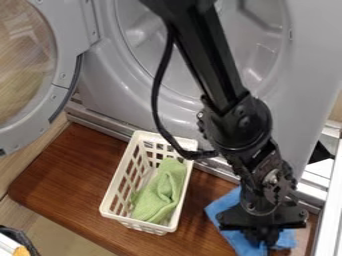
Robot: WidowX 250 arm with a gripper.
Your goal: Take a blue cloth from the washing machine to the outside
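At 5 o'clock in view, outside the washing machine [307,60]: blue cloth [228,204], rumpled on the wooden board [67,175], gripper [262,240] down over it. Spread or closed, cannot tell. Door [65,70] open, 10 o'clock. Taking-out looks done, by my judgement; left: release, if held, and back the arm off.

Basket [131,221] doesn't obstruct; gap between it and blue cloth [226,204].

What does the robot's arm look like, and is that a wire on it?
The arm is black, with a long straight section and chunky rounded joints. Yes, a black cable loops beside it. The black pincer has a wide crosspiece.
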